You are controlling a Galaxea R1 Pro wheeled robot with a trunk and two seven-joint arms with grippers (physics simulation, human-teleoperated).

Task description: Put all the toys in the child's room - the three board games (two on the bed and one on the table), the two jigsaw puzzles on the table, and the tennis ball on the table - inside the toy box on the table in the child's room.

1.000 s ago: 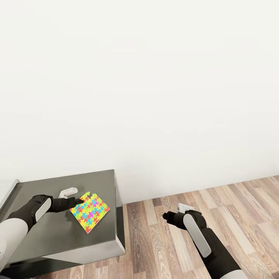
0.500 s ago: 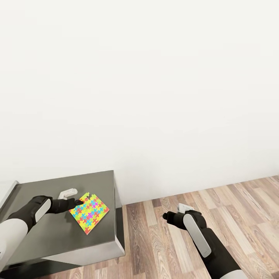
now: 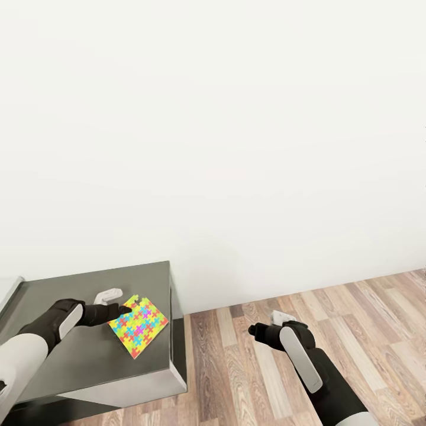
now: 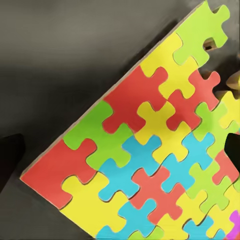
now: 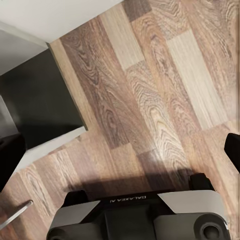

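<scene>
Step in hand: we reach our left gripper (image 3: 121, 309) to the jigsaw puzzle (image 3: 138, 326) on the dark tabletop (image 3: 71, 349); fingers apart. Next: close on its edge. Right gripper (image 3: 255, 329): idle over the floor; fingers' state unclear.

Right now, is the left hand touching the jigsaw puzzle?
Cannot tell. In the head view the left hand meets the jigsaw puzzle's corner, but no view shows contact or a gap plainly.

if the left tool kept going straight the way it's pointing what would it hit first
The jigsaw puzzle. The left tool points at its near corner on the dark-grey table, and the left wrist view looks straight onto the puzzle. Whether they already touch is unclear.
</scene>
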